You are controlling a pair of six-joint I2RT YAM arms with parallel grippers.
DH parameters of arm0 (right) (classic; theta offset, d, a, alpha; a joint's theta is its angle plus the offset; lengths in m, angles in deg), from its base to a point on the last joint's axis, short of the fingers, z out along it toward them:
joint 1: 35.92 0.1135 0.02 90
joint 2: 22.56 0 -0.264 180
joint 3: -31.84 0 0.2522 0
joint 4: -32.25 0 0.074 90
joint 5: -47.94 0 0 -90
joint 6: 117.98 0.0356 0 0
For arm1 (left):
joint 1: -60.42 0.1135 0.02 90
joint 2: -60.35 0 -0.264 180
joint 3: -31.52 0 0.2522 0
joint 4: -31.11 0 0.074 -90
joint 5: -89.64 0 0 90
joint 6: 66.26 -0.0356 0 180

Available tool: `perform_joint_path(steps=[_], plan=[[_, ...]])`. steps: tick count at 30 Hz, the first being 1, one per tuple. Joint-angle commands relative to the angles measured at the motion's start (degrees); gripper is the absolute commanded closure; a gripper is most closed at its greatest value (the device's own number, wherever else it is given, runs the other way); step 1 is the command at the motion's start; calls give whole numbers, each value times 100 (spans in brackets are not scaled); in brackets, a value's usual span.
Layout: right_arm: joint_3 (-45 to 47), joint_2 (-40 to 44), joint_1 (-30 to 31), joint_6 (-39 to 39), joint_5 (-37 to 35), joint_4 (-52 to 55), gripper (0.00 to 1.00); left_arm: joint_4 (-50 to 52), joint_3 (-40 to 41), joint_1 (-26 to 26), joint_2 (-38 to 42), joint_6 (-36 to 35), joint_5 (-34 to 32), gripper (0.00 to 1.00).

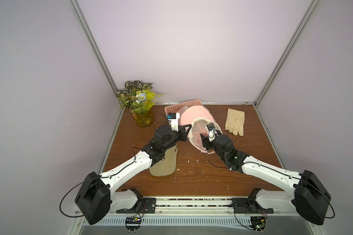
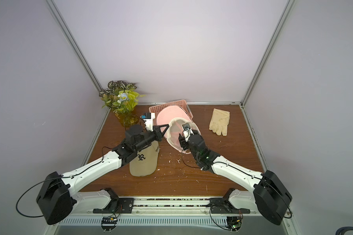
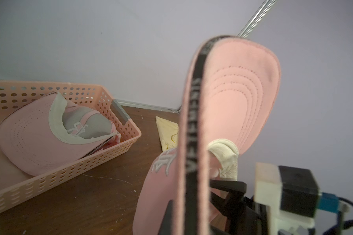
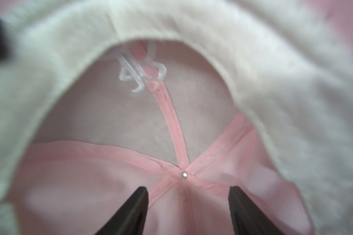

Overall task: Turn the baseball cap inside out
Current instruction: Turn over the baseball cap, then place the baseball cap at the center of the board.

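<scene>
- Inspecting the hold: the left tool [image 1: 190, 126] is pressed together, pinching the rim of the pink cap [image 1: 194, 117] beside the brim.
- The cap is raised off the table [image 1: 192, 183], toward its rear edge, in front of the basket [image 1: 172, 107].
- The brim tilts up and rearward; the crown's opening faces the right arm.
- The right tool [image 4: 188, 188] is spread, gripping nothing, and sits inside the crown.
- Governing relation: the crown rivet [image 4: 184, 175] lies dead ahead, just beyond the tips and centred between them.
- Judgement: the right arm is nearer. A straight push at the rivet should invert the crown, provided the rim hold resists.
</scene>
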Motion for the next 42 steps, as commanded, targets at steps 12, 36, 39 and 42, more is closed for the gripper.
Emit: perform_joint_path(steps=[12,36,39,42], plan=[[-229,1544,-1123,2100,1881,-65,25,-3632,918,43,-537,-1810,-598,100],[-651,1207,-2740,6682,5136,366,39,-5753,1165,510,-1474,-3521,821,100],[-548,1186,-2745,6827,5167,220,42,-6076,1208,510,-1621,-3549,986,100],[-468,1158,-2742,6912,5119,184,43,-6561,1272,513,-1778,-3450,1044,100]])
